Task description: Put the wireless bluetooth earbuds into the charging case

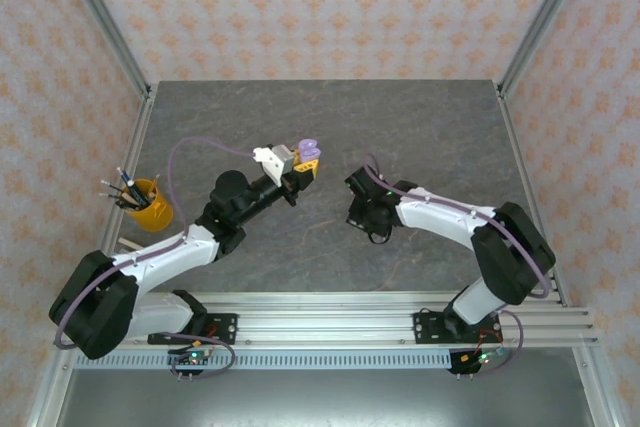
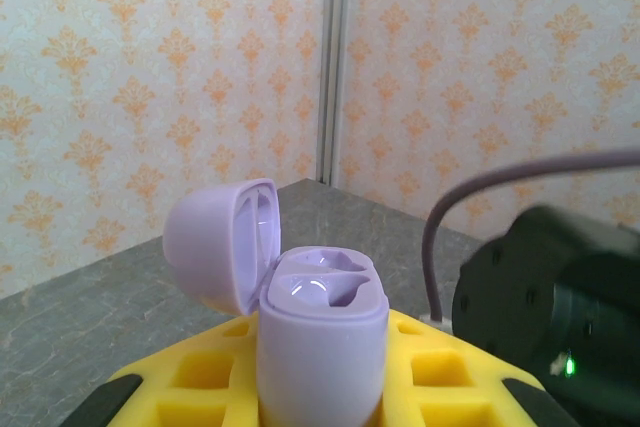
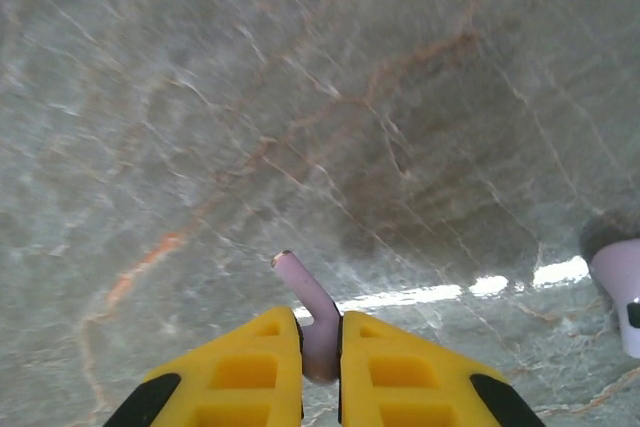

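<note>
Nearest you, on the rail at the counter's (image 1: 420, 127) near edge, both arm bases sit side by side. From there the left arm (image 1: 170, 252) reaches forward and to the right. The right arm (image 1: 440, 217) bends in toward the middle, with its wrist tipped down over the stone surface.

In the right wrist view, your right fingers (image 3: 240, 367) are pressed together on a pale earbud (image 3: 318, 332). Its body is pinched between the yellow tips and its stem curves out past them over the counter. You cannot tell from here whether the stem touches the surface. At the right edge of that view there is a pale rounded part, too cropped to identify.

A little farther out, your left fingers (image 1: 312, 165) are clamped on the lilac charging case (image 1: 309, 150), held up off the counter near its centre. In the left wrist view the yellow fingers (image 2: 200, 377) grip the case's lower body (image 2: 320, 357), which stands upright. Its lid (image 2: 215, 242) is hinged back to the left and its two moulded wells face upward. The dark right wrist, with a green light and a purple cable, sits just to the right of the case.

A yellow cup (image 1: 148, 205) holding pens stands beside the counter's left edge, well apart from both sets of fingers.
</note>
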Controlling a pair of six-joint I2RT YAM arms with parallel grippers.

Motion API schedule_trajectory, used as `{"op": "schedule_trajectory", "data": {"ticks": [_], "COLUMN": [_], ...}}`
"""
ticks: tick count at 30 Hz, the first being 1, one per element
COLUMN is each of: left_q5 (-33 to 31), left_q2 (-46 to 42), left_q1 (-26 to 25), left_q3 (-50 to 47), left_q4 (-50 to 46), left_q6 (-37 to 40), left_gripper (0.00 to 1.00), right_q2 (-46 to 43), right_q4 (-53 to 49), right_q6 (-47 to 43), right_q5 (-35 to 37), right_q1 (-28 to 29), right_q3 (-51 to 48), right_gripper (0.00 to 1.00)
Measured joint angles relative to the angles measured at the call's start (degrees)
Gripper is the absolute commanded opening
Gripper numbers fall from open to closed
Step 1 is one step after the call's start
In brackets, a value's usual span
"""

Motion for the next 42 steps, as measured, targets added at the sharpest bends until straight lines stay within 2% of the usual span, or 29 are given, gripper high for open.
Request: {"op": "schedule_trajectory", "data": {"ticks": [5,10,16,24,31,42], "left_q5": [0.0,0.04,0.0,-1.11,-1.77,-1.97], "left_q2": [-1.07,-1.42,-1.09,0.68,0.66,-0.83], "left_q1": [0.0,0.0,0.0,0.0,0.15,1.29], "left_q3": [-0.79,-1.88,-3.65,-4.11,-4.11,-4.11], "left_q4": [-0.28,-0.26,1.64,3.85,4.7,4.74], "left_q6": [0.0,-0.04,-0.28,-0.68,-0.68,-0.66], "left_gripper": [0.0,0.0,0.0,0.0,0.0,0.0], "right_q2": [3.37,4.68,4.9,1.25,1.01,7.41], "right_q4": [0.35,0.46,-0.74,-5.31,-6.49,-4.92], "right_q6": [1.53,2.16,2.01,-0.31,-1.27,-1.11], "right_q5": [0.85,1.42,2.19,3.37,3.63,2.1], "right_q1": [1.9,2.23,2.23,2.21,2.21,2.4], "right_q3": [-0.07,0.42,1.6,6.32,6.27,5.75], "right_gripper": [0.16,0.31,0.42,0.63,0.64,0.63]}}
